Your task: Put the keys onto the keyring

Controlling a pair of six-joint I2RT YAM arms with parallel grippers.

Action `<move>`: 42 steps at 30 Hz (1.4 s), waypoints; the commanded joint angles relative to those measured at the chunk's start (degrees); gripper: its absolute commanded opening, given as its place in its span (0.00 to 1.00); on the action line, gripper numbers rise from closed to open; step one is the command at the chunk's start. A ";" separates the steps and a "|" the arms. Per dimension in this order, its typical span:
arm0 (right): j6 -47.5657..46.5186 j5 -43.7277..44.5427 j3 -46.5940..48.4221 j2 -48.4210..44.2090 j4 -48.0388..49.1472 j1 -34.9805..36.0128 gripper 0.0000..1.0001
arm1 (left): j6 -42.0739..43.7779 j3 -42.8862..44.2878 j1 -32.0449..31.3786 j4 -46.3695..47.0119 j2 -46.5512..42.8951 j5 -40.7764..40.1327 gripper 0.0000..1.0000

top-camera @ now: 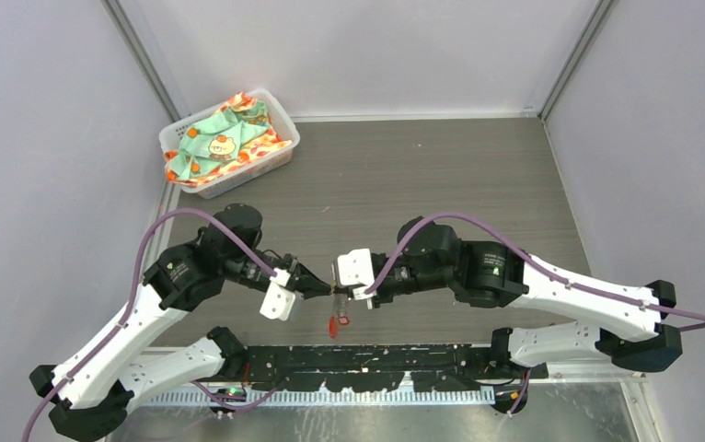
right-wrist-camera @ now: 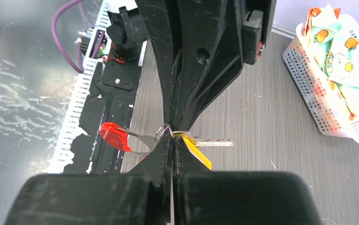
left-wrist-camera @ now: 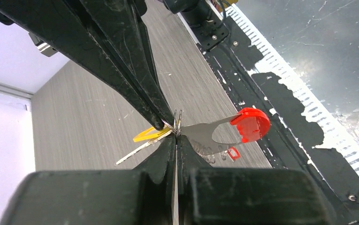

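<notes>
The job looks part done at best. The keyring [left-wrist-camera: 201,133], a silvery plate tipped with a red crescent [left-wrist-camera: 251,124], is held in the air between the two arms, above the desk [top-camera: 441,184]. The yellow key [left-wrist-camera: 145,136] sits right against the keyring's small wire loop [right-wrist-camera: 163,131], its blade pointing away from the keyring. Whether the head is already threaded onto the loop cannot be told, since the fingertips cover the join. The red key [left-wrist-camera: 234,153] hangs just below the keyring beside some beaded chain; whether it is attached is also unclear. Seating the yellow key, and probably the red one too, seems to be what is left.

The left fingers [left-wrist-camera: 166,154] are pressed together, apparently pinching the keyring at its loop end. The right fingers [right-wrist-camera: 161,157] are likewise pressed together and seem to nip the yellow key by its head, tip to tip with the left pair. A basket [top-camera: 238,180] of cloth stands well apart from the keyring.
</notes>
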 commanded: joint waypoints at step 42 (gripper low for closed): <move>-8.59 -15.71 3.56 -3.55 -6.07 -6.18 0.01 | -16.16 -0.26 -0.89 7.11 0.02 4.83 0.00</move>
